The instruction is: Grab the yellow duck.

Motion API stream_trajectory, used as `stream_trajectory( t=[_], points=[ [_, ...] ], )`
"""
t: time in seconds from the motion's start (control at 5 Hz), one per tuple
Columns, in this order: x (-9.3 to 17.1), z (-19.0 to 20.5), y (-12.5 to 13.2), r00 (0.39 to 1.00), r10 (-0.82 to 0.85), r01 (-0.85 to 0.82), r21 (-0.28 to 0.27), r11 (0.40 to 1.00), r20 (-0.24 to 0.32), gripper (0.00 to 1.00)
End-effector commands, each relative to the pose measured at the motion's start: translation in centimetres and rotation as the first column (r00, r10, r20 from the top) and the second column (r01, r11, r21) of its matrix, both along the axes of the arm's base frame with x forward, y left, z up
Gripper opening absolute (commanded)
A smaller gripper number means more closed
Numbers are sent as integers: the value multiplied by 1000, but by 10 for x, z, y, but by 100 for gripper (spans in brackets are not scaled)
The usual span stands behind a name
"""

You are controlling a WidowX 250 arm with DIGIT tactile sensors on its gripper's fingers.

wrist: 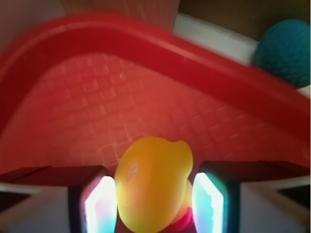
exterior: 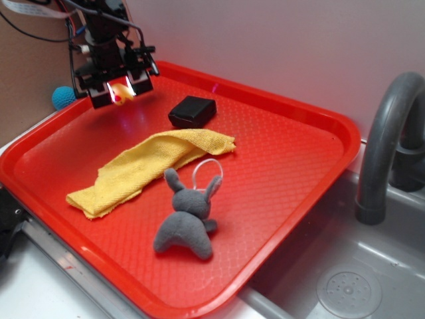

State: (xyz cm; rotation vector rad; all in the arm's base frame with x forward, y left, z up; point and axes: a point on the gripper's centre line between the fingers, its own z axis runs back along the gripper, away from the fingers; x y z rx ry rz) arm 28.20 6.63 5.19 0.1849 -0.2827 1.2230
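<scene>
The yellow duck [exterior: 120, 93] is a small glossy toy with an orange-red beak. It sits between the two pads of my gripper [exterior: 120, 89], in the far left corner of the red tray [exterior: 292, 219]. In the wrist view the duck [wrist: 153, 182] fills the gap between the pads [wrist: 101, 206], underside facing the camera, and the pads are at its sides. My gripper [wrist: 154, 206] is still closing on it.
A black box [exterior: 192, 111] lies at the tray's back middle. A long yellow cloth [exterior: 149, 167] and a grey plush bunny [exterior: 188, 217] lie mid-tray. A teal ball [exterior: 64, 97] sits outside the left rim, also in the wrist view [wrist: 284, 51]. A grey faucet [exterior: 388, 139] and sink are at right.
</scene>
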Motion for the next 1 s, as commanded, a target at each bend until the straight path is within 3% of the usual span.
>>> stream_trajectory(
  t=[0.0, 0.2, 0.4, 0.6, 0.8],
  points=[
    [-26, 92, -36, 930, -347, 352, -20, 936, 119, 0],
    [-51, 143, -60, 816, -563, 572, -43, 819, 129, 0],
    [-76, 182, -74, 657, -742, 751, -22, 660, 133, 0],
    [-91, 198, -79, 674, -713, 729, -16, 685, 194, 0],
    [-88, 192, -68, 674, -701, 729, -58, 682, 233, 0]
  ],
)
